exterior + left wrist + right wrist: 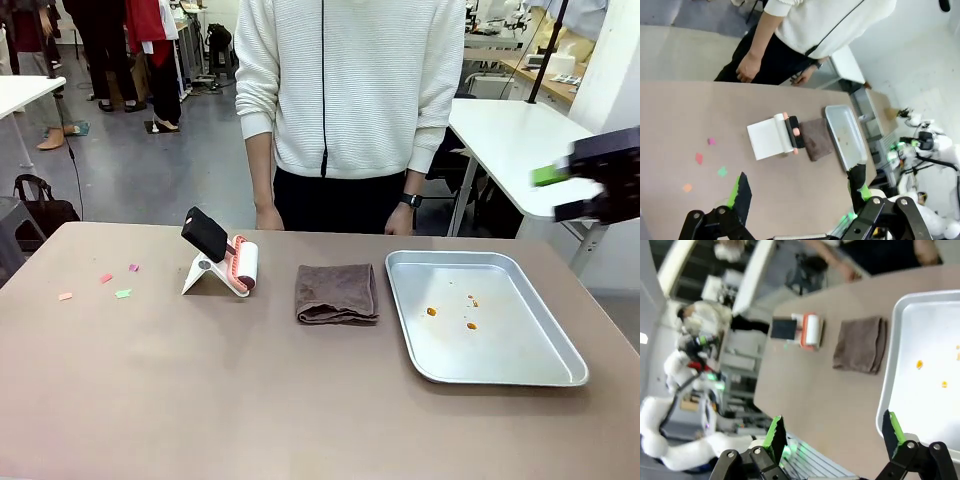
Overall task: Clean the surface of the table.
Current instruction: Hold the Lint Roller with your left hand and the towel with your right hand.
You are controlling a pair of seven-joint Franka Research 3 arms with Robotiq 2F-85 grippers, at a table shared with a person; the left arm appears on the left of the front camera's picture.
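Front view, tabletop (200, 400): taupe, matte, spanning the whole width, carrying everything listed below.
Person (350, 90): standing at the far edge in a white top, both hands hanging low by that edge.
Paper scraps (122, 293): four small bits, pink, orange and green, scattered loosely over the left part of the tabletop, apart from one another.
Lint roller (243, 265): left of centre, propped on a white stand (200, 275), black handle tilted up and away from the cloth.
Brown cloth (337, 294): folded, lying flat between roller and tray, touching neither.
Metal tray (500, 382): right of the cloth, flat on the tabletop, a few orange crumbs (431, 311) on its floor.
Left pincer (799, 192): wide apart, empty, held high above the near side, looking down over scraps, roller, cloth and tray.
Right pincer (834, 435): wide apart, empty, raised above the tabletop near the tray's edge; seen blurred at the right border from the front.
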